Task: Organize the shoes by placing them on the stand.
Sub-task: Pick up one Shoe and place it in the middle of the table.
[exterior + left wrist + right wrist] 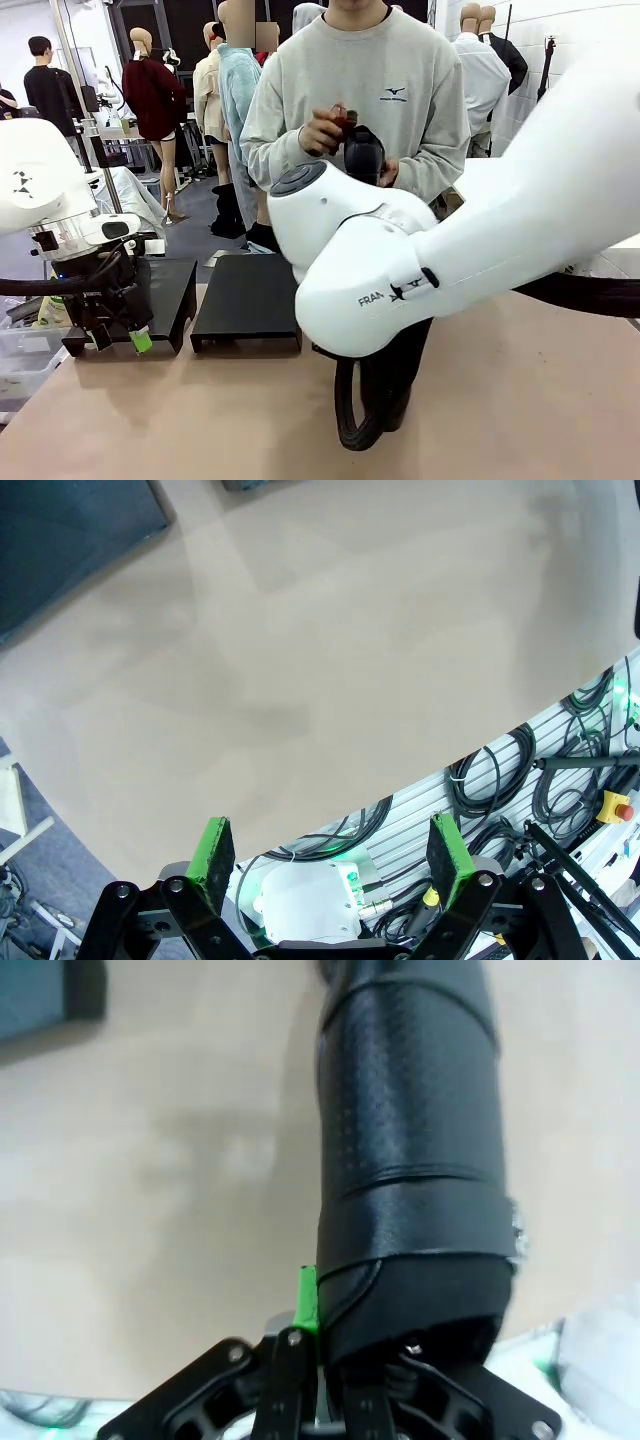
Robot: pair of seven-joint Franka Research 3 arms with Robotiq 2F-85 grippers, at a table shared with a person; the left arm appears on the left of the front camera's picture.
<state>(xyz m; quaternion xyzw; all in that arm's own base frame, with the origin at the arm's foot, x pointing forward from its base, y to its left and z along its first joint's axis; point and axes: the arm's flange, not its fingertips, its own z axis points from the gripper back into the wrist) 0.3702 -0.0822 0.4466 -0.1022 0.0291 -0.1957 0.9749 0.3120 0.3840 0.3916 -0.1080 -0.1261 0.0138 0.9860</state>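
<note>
Your right gripper (315, 1320) has its fingers pressed together on the rim of a black shoe (410, 1160). One green pad shows against the outside of the opening edge; the other finger is hidden, probably inside the shoe. It's a thin edge pinch, so the shoe hangs long and off-axis from the jaws over the bare table (150, 1190). Expect it to swing or pivot if you move fast. The stand (248, 295) sits to the left of that arm in the front view. Its two black units are side by side and the tops visible there carry no shoes, so I'd judge the task barely started. The near unit looks like the natural drop spot: carry low, level the sole, then release. Your left gripper (331, 852) is spread wide, with nothing between the pads (212, 855). It's parked over the table at the front edge of the far-left unit, probably to stay clear of the right arm's path. The person across the table holds a second shoe (363, 155) in both hands at chest height, which looks like the next handover. The big right arm link blocks much of the front camera, so rely on the wrist view for alignment.
</note>
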